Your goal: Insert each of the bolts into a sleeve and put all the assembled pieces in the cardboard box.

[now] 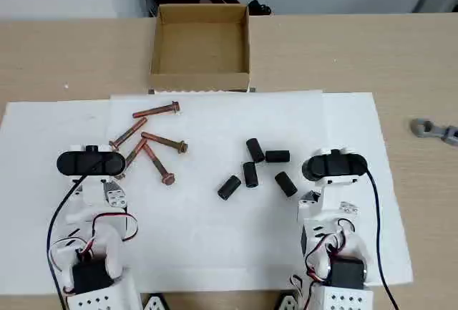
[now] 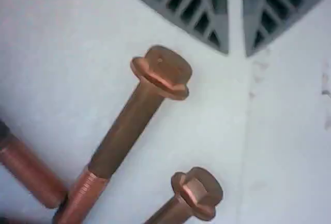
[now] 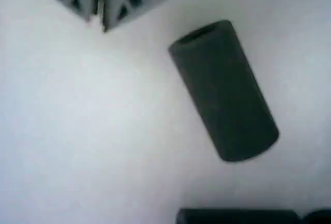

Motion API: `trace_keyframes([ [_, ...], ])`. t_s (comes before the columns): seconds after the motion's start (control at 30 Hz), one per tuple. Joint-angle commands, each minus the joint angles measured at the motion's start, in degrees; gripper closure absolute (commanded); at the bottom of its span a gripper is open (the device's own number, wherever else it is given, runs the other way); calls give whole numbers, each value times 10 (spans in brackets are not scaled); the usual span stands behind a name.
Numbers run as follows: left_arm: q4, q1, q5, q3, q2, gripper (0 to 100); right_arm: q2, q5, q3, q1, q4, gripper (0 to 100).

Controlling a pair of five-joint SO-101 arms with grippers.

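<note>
Five bolts (image 1: 159,163) lie loose in a fan on the left half of a white sheet (image 1: 186,253), none of them in a sleeve. Five black sleeves (image 1: 250,174) lie on their sides, scattered over the right half.

In the left wrist view the closest bolt (image 2: 137,125) runs slantwise. Its flanged head is just beside the tips of the left gripper (image 2: 236,53) and its shank leads away from them. A second bolt head (image 2: 196,193) lies near it.

In the right wrist view one sleeve (image 3: 222,89) lies just beside the right gripper (image 3: 102,25) without touching it, its long axis running at a slant past the tips.

Both pairs of jaws are drawn together and hold nothing; the left pair shows only a thin slit.

The left arm (image 1: 89,163) stands by the bolts and the right arm (image 1: 335,167) by the sleeves, so each is the nearer one for its own part. The left jaws will likely have to open and close across the shank rather than along it.

The cardboard box (image 1: 200,81) waits open and empty beyond the sheet's far edge. A wrench (image 1: 433,129) lies on the bare bench (image 1: 57,59), well apart to the right.
</note>
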Motion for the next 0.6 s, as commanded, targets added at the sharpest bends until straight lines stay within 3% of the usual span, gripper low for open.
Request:
trace_keyframes([
  [0.0,-10,4,2,-2,-8,994,-6,6,-3,-5,-16,991],
  [0.27,4,4,-21,-5,-8,994,-5,7,-2,-13,-19,992],
  [0.43,11,23,-116,0,-7,994,-5,-3,-3,-9,-16,994],
  [0.57,40,81,-239,9,-7,994,-4,-31,-7,-9,-18,995],
])
